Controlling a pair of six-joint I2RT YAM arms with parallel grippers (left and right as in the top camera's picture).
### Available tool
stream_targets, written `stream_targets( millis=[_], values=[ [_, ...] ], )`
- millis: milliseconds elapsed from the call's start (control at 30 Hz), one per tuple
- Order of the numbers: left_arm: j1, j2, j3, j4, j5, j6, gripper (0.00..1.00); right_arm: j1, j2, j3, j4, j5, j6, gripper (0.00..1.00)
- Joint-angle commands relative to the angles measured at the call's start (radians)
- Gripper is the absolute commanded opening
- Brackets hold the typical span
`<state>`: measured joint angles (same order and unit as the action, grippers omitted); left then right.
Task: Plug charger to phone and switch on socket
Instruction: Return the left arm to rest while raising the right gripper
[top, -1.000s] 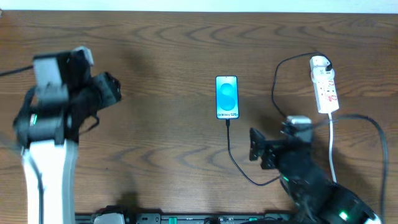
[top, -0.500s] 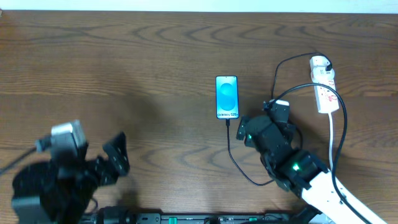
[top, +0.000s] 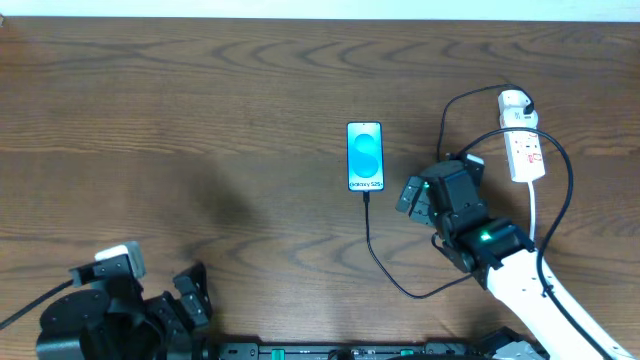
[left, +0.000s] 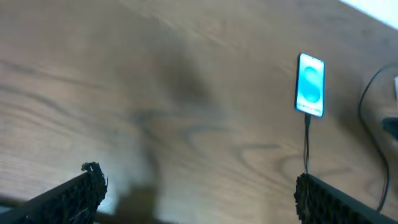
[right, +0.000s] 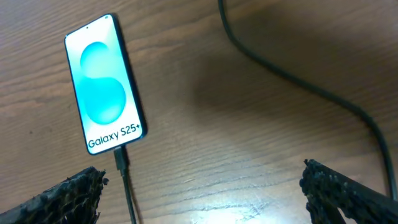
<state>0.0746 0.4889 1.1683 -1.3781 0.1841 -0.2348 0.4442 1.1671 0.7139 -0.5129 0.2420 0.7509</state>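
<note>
1. Table (top: 250, 80): you have a dark brown wood top with wavy grain, matt, carrying everything below.

2. Right gripper (right: 202, 177): black, with rough-textured fingers on a white arm. It sits just right of the phone (top: 365, 156), level with its near short end. The jaws stand wide with only bare wood between them.

3. Left gripper (left: 198, 177): black, with the same ribbed fingers. It sits well left of the phone, at the table's near edge. The jaws are spread wide and hold nothing.

4. Socket (top: 524, 150): a white elongated strip with small red marks on its face, right of the phone beyond the right gripper. Its long axis runs parallel to the phone's. A thick white cord (top: 533, 235) leaves its near end.

5. Charger (top: 371, 245): a thin black cable looping from the white adapter (top: 513, 100) on the strip's far end, passing around the right arm. Its tip meets the phone's near short end.

6. Phone: a flat rectangle near mid-table with a glossy cyan screen. You see its long axis running near to far, with the lettered end nearest.
</note>
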Motion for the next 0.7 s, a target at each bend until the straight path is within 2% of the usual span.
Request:
stream_targets(
  millis=[0,300,667],
  values=[
    [-0.003,-0.014,-0.004,-0.035,-0.010,0.010,0.98,-0.052,-0.001,0.010,-0.014,-0.097,-0.031,0.99],
    [-0.003,-0.192,-0.004,-0.035,-0.010,0.010,0.98,-0.145,-0.002,0.012,-0.054,-0.100,-0.036,0.99],
    [-0.033,-0.461,-0.004,-0.035,-0.010,0.010,0.99,-0.240,-0.002,0.071,-0.132,-0.125,-0.132,0.99]
  ],
)
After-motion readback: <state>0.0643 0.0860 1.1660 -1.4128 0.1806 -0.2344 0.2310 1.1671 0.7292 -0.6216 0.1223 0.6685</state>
